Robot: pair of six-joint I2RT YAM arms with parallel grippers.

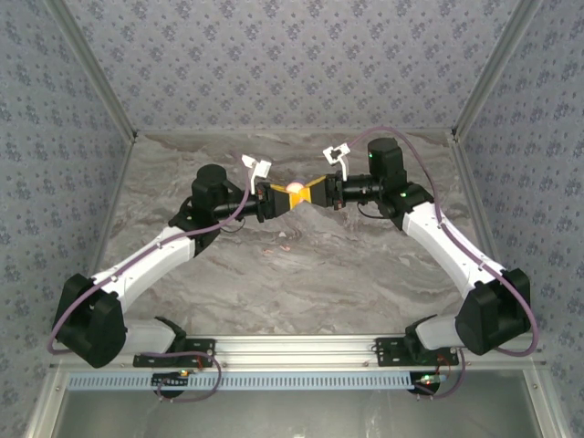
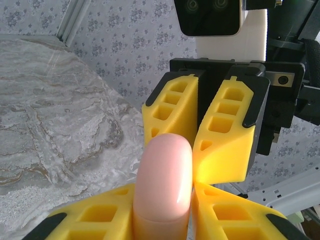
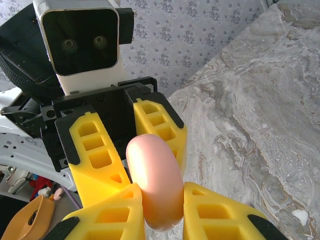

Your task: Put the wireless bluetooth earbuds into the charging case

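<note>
A smooth salmon-pink charging case [image 1: 297,189], rounded and closed, is held in the air above the middle of the marble table. My left gripper [image 1: 279,197] is shut on one end of it and my right gripper [image 1: 316,192] is shut on the other, tip to tip. In the left wrist view the case [image 2: 165,185] stands between my yellow fingers [image 2: 100,215], with the right gripper [image 2: 192,155] clamping its far end. In the right wrist view the case [image 3: 152,175] sits between my fingers [image 3: 220,215]. Tiny pale pink bits, probably the earbuds [image 1: 274,246], lie on the table below.
The marble table [image 1: 365,274] is enclosed by patterned walls [image 1: 292,64] at the back and sides. A small pale bit [image 3: 300,216] lies on the marble. An orange object [image 3: 30,217] and clutter sit off the table's edge.
</note>
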